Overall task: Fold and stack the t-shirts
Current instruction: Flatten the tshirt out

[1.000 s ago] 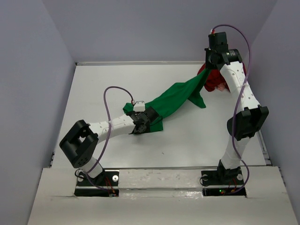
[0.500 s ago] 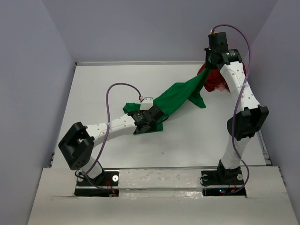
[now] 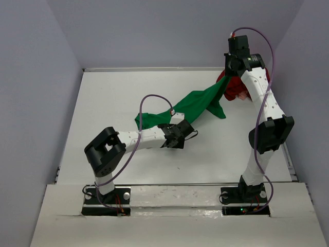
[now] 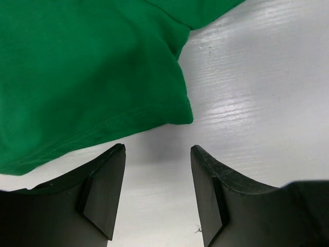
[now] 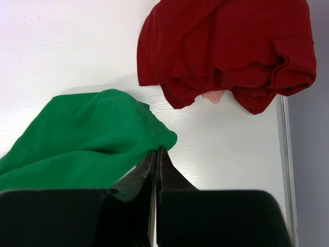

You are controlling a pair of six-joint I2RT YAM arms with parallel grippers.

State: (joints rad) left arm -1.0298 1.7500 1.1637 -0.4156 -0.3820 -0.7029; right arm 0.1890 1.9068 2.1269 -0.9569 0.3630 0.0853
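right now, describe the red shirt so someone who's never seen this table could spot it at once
Take the white table and go to its far right corner, against the side wall. The dark red t-shirt lies there in a crumpled heap. Its only neighbour, the green t-shirt, is drawn out in a long band toward the table's middle, while the red one is bunched.

A: Where do we place the two shirts on the table (image 3: 113,98)?

B: We see the middle shirt (image 3: 193,108) running slantwise from the table's centre toward the far right. Its far end is pinched in the right gripper (image 5: 156,153). The corner shirt (image 3: 237,88) lies beyond that, in the far right corner, and bare table shows between the two.

A: And the left gripper (image 4: 157,154)?

B: We find it on the near side of the middle shirt's near end, over bare table, just before the hem.
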